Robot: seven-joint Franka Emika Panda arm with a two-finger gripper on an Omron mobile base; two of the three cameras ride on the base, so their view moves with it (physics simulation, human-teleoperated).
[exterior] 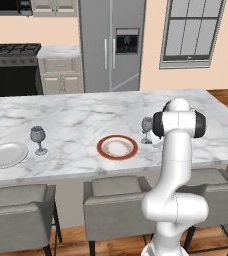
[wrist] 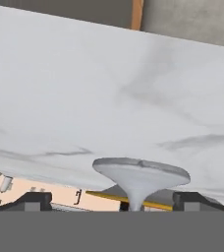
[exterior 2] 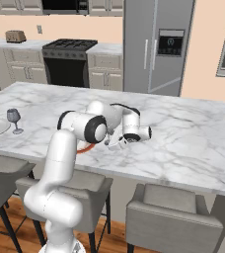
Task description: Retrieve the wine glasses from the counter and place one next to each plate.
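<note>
1. As seen from the left base view, the marble island (exterior: 86, 120) carries two place settings. A pale plate (exterior: 6, 154) lies near the left edge, with a wine glass (exterior: 38, 140) upright just beside it on its right, apart from the rim. A red-rimmed plate (exterior: 117, 147) lies near the front middle. A second glass (exterior: 147, 129) stands upright just to its right, not touching it, partly hidden behind the white arm (exterior: 176, 165). Three grey stools (exterior: 117, 200) line the near side. Behind stand the fridge (exterior: 111, 45), the stove (exterior: 13, 67), a window (exterior: 191, 32) and a short run of counter (exterior: 59, 52).

2. Seen from the right base view, the arm bends low over the island, its wrist laid sideways near the front edge. The gripper (exterior 2: 115, 145) sits low at the marble; how its fingers stand cannot be told here. A sliver of the red-rimmed plate shows under the elbow. The far glass and pale plate stand at the left end. A toaster (exterior 2: 16, 35) rests on the back counter.

3. Where the hand view looks along the gripper, the picture is rolled over: the glass's round foot (wrist: 141, 173) and stem show between the two dark fingertips (wrist: 33, 201). The tips stand wide, each clear of the stem, gripping nothing.
</note>
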